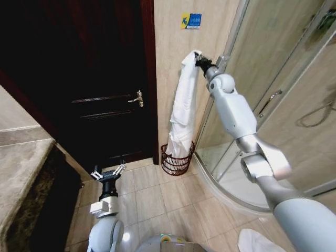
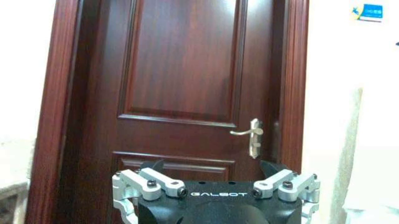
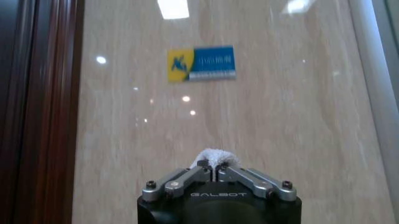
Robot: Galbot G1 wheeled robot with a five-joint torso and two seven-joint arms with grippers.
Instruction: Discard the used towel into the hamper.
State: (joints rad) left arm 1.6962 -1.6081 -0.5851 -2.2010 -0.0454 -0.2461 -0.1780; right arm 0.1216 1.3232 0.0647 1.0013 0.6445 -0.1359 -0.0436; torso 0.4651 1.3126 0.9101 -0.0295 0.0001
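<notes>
Left gripper (image 1: 108,174) parked low at near left over the floor tiles (image 1: 152,202), fingers spread, holding nothing, facing the dark wood door (image 1: 89,79) with its silver handle (image 1: 137,98). Right of the door, the white towel (image 1: 184,107) hangs long against the beige wall (image 1: 173,42); its lower end dips into the hamper (image 1: 176,161), which stands on the floor by the wall, just right of the door frame. Right gripper (image 1: 199,61) raised high, fingers clamped on the towel's top edge, below the blue-yellow sticker (image 1: 191,21). Glass shower enclosure (image 1: 283,79) far right.
</notes>
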